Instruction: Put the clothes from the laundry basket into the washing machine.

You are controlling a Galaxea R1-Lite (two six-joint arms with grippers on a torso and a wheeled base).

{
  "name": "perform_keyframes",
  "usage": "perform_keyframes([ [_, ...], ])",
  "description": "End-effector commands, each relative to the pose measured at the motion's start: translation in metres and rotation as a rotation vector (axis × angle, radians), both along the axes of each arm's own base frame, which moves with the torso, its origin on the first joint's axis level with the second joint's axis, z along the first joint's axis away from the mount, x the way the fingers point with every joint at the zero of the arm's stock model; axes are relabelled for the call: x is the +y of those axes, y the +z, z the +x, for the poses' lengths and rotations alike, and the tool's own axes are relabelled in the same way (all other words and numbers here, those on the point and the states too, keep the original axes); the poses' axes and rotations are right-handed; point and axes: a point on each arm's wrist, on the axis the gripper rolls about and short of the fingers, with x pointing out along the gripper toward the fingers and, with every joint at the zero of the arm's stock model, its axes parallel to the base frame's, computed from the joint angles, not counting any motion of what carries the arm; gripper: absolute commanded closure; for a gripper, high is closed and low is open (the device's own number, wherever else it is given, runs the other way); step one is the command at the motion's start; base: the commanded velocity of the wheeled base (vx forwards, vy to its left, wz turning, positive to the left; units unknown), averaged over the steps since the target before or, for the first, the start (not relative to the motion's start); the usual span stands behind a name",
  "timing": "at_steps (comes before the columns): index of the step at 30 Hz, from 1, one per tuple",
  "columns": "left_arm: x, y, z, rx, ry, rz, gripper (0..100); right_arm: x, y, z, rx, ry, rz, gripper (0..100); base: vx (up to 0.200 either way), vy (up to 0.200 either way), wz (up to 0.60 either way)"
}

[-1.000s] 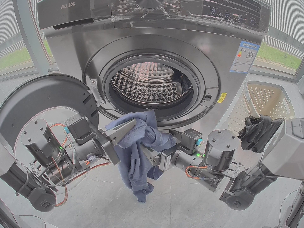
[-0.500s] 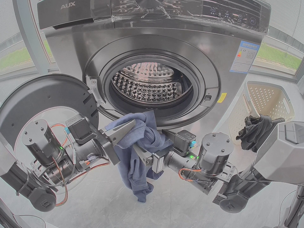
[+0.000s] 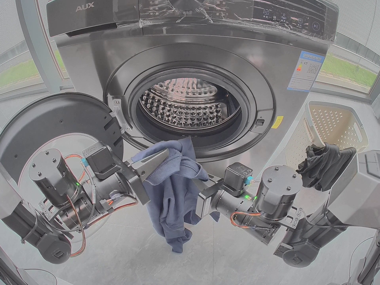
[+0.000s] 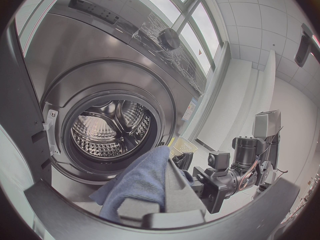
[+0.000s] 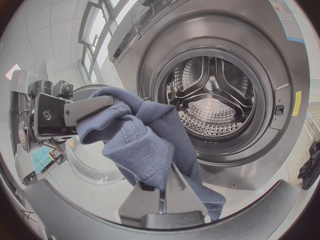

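Head view: a blue garment (image 3: 174,190) hangs just below the drum mouth (image 3: 186,103), its long axis pointing down. The left gripper (image 3: 158,159) pinches the garment's top edge below the mouth's left side. The right gripper (image 3: 202,179) pinches a fold just beside it.

Left wrist view: the mouth lies ahead of and above the clamped cloth.

Right wrist view: the right gripper is pressed together on a fold, with the drum straight beyond, so a lift over the lip seems due.

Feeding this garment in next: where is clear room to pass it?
Free: the empty drum inside its ring, and the bare floor below. Crowded: its lower edge, where left gripper and right gripper clamp the blue garment.
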Motion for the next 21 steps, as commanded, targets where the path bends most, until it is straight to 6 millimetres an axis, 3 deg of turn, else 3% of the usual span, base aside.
perform_keyframes([
  [1, -0.001, -0.001, 0.002, 0.005, 0.016, -0.004, 100, -0.009, 0.011, -0.007, -0.011, 0.001, 0.014, 100, 0.000, 0.000, 0.00],
  [5, -0.001, -0.004, 0.005, 0.021, 0.035, -0.004, 100, -0.017, 0.015, -0.013, -0.008, -0.002, 0.015, 100, 0.000, 0.000, 0.00],
  [6, 0.000, -0.004, 0.005, 0.026, 0.037, -0.008, 0, -0.020, 0.016, -0.014, -0.008, -0.006, 0.015, 100, 0.000, 0.000, 0.00],
  [13, 0.002, -0.010, 0.007, 0.122, 0.059, -0.069, 0, -0.055, 0.045, -0.016, -0.056, -0.075, 0.063, 100, 0.000, 0.000, 0.00],
  [21, 0.001, -0.016, 0.009, 0.140, 0.074, -0.060, 0, -0.060, 0.062, -0.013, -0.094, -0.087, 0.093, 100, 0.000, 0.000, 0.00],
])
